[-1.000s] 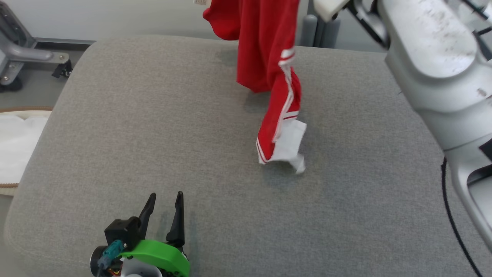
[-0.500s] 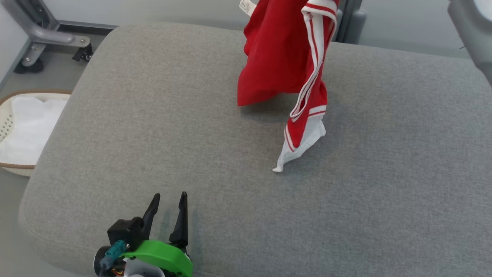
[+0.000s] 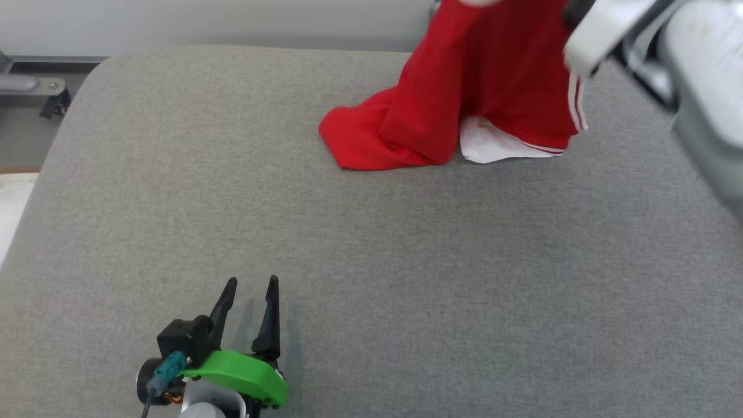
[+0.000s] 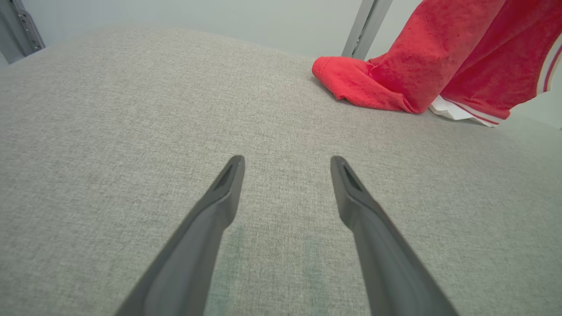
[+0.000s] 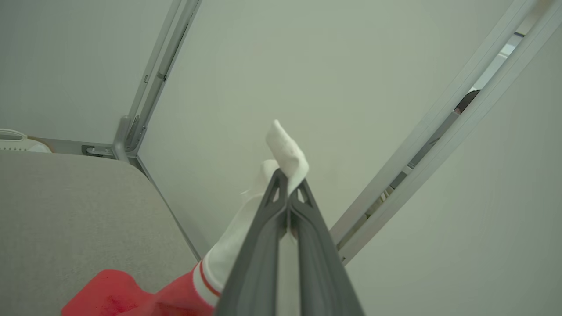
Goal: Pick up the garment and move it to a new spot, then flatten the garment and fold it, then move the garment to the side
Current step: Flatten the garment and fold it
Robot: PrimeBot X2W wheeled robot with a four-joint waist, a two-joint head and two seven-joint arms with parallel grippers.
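The step in hand looks like setting the garment down at its new spot. The red knit garment with white side stripes (image 3: 464, 87) hangs from the right gripper (image 5: 287, 181), whose two dark fingers are clamped together on a white cuff (image 5: 285, 151). A tuft of the cuff pokes out past the tips. To do this well, I would lower it slowly while drawing the held end away from the part already down, so the cloth pays out in a line rather than heaping on itself. The grip should not be released until most of the length is lying flat. The left gripper (image 3: 251, 284) sits at the lower left of the head view, its fingers spread wide and empty, well apart from the cloth. It could come in to pin or take a second corner (a one-point hold lets the fabric twist).

The garment occupies the upper right of the head view. Its lower end touches the grey woven padded surface (image 3: 371, 278) near the far edge, and the rest rises out of the top of the frame. On the surface it bunches into a rounded red fold (image 4: 347, 77) at the left, with a white piece (image 3: 493, 148) showing under the striped hem to the right. It looks soft, limp and creased, and nowhere near flat.
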